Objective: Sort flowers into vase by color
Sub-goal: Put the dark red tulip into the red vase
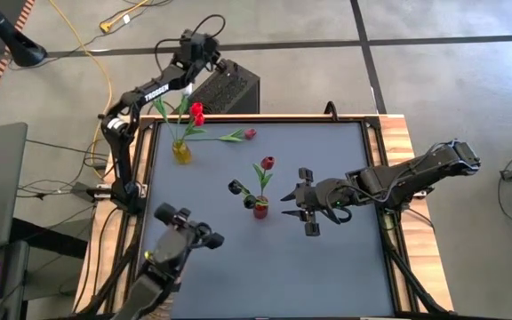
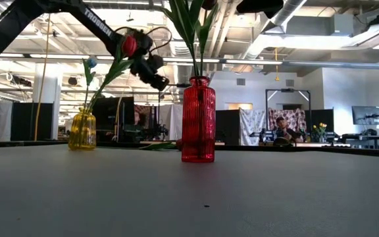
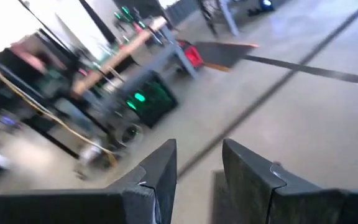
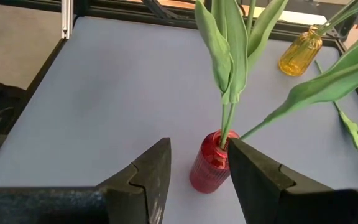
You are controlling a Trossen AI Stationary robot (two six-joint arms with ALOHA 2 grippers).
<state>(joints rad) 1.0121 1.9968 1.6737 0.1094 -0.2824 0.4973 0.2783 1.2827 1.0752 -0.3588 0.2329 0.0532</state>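
Flower heads in the red vase point(image 2: 198, 120) run off my low view's top edge.
Right gripper point(image 1: 306, 204) fingers spread beside it; left gripper point(image 3: 199, 174) parted on nothing I can see.

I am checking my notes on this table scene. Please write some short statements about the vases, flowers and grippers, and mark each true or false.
1. The red vase stands upright with flowers in it. True.
2. The yellow vase is empty. False: it holds flowers.
3. One red flower lies flat on the table. True.
4. The right gripper holds a flower. False: it is open and empty, beside the red vase.
5. The left gripper is above the red vase. False: it is beyond the table's far edge.
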